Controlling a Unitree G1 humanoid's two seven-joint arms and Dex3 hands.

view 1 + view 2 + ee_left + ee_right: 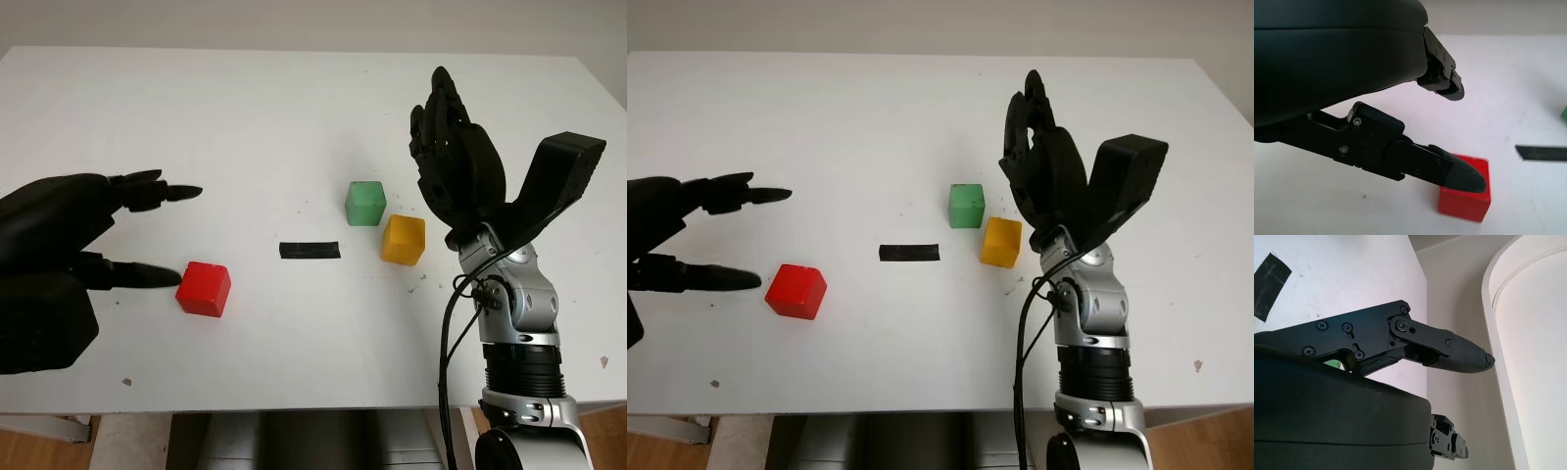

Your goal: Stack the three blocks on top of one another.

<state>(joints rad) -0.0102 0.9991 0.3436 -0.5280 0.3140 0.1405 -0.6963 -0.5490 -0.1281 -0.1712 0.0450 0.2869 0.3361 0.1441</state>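
**A:** Where are the three blocks?

**B:** All separate on the white table (294, 117), none stacked. The red block (204, 289) sits toward the left front. The green block (365, 203) and the yellow block (404, 240) are toward the right, just beside each other, yellow nearer the robot and slightly to the right of green.

**A:** And the left hand?

**B:** The left hand (59, 255) is well above the table on the left, holding nothing, its fingers extended toward the red block. One fingertip (162, 277) is well above the level of the block, not touching it. The left wrist view shows that finger (1459, 174) crossing in front of the red block's top edge.

**A:** The right hand?

**B:** The right hand (451, 147) is raised above the table to the right of the green and yellow blocks, fingers pointing up and away, open and gripping nothing.

**A:** Anything else on the table?

**B:** A short strip of black tape (310, 250) lies flat between the red block and the yellow one.
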